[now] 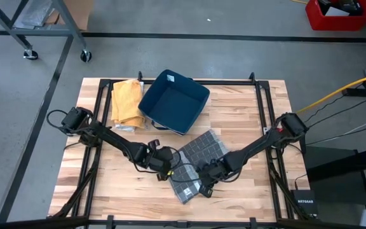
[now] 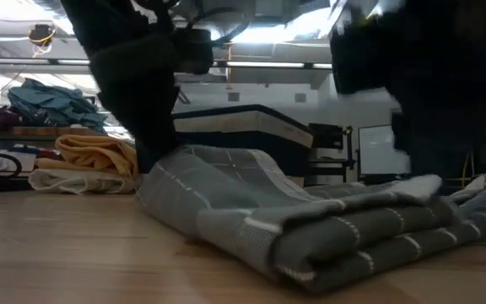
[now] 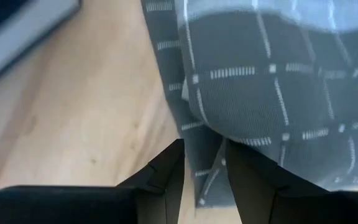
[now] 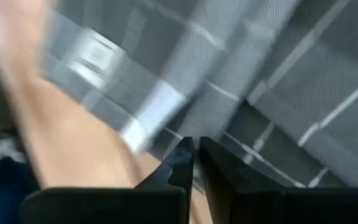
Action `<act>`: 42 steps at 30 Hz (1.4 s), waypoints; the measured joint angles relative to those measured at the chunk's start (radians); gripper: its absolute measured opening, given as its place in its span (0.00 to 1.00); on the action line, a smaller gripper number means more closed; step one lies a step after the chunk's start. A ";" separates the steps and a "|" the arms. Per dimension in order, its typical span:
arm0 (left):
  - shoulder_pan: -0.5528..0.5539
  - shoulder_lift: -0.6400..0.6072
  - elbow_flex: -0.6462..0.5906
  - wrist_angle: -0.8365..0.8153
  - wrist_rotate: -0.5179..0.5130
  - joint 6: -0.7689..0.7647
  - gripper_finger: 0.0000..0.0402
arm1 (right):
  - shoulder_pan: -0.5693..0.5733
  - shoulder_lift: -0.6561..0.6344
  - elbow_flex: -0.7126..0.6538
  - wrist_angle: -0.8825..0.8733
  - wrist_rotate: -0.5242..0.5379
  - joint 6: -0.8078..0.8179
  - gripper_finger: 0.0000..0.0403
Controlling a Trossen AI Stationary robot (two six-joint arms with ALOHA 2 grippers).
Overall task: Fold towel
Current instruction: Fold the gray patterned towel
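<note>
One grey checked towel (image 1: 196, 166) lies partly folded on the wooden table (image 1: 246, 127), near its front middle. The left gripper (image 1: 168, 166) is part open at the towel's left edge; the right gripper (image 1: 206, 184) is pressed almost together on its front part. Behind stand one navy bin (image 1: 173, 102) and one yellow cloth (image 1: 126, 102). A box (image 1: 304, 203) reads NETGEAR.

A grey concrete floor (image 1: 246, 19) was seen all around the wooden tabletop (image 1: 246, 127). A red bin (image 1: 338, 16) was set on the floor in one far corner. A metal cart on wheels (image 1: 37, 32) was parked in the other far corner. A yellow cable (image 1: 342, 89) was laid across the floor. Bright ceiling lights (image 2: 268, 34) were seen in the room behind.
</note>
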 joint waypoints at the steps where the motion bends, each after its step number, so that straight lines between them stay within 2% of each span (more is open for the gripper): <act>1: 0.000 0.000 -0.004 -0.002 0.022 -0.003 0.27 | 0.000 0.019 0.000 -0.008 -0.018 0.003 0.08; 8: -0.011 0.000 -0.040 0.029 0.204 -0.070 0.27 | -0.003 0.041 0.004 -0.036 -0.083 0.003 0.08; 14: -0.040 0.000 -0.063 0.201 0.271 -0.109 0.27 | -0.003 0.026 0.004 -0.148 -0.164 0.000 0.08; 18: -0.057 0.000 -0.063 0.268 0.284 -0.118 0.27 | -0.002 0.013 0.004 -0.311 -0.200 0.001 0.08; 22: -0.064 0.000 -0.063 0.316 0.286 -0.136 0.27 | -0.002 -0.008 0.002 -0.479 -0.163 -0.054 0.08; 26: -0.068 0.000 -0.063 0.367 0.285 -0.133 0.27 | -0.001 -0.020 0.001 -0.574 -0.040 -0.184 0.08; 28: -0.068 0.000 -0.063 0.394 0.285 -0.103 0.27 | -0.002 -0.020 0.000 -0.614 0.014 -0.248 0.08; 31: -0.068 0.001 -0.063 0.459 0.250 -0.016 0.27 | -0.002 -0.020 -0.001 -0.639 0.028 -0.313 0.08; 36: -0.042 0.001 -0.063 0.565 0.149 0.141 0.27 | 0.006 -0.056 -0.002 -0.631 0.034 -0.307 0.08; 42: 0.032 0.020 -0.062 0.601 0.140 0.211 0.27 | 0.039 -0.138 0.056 -0.623 0.102 -0.281 0.08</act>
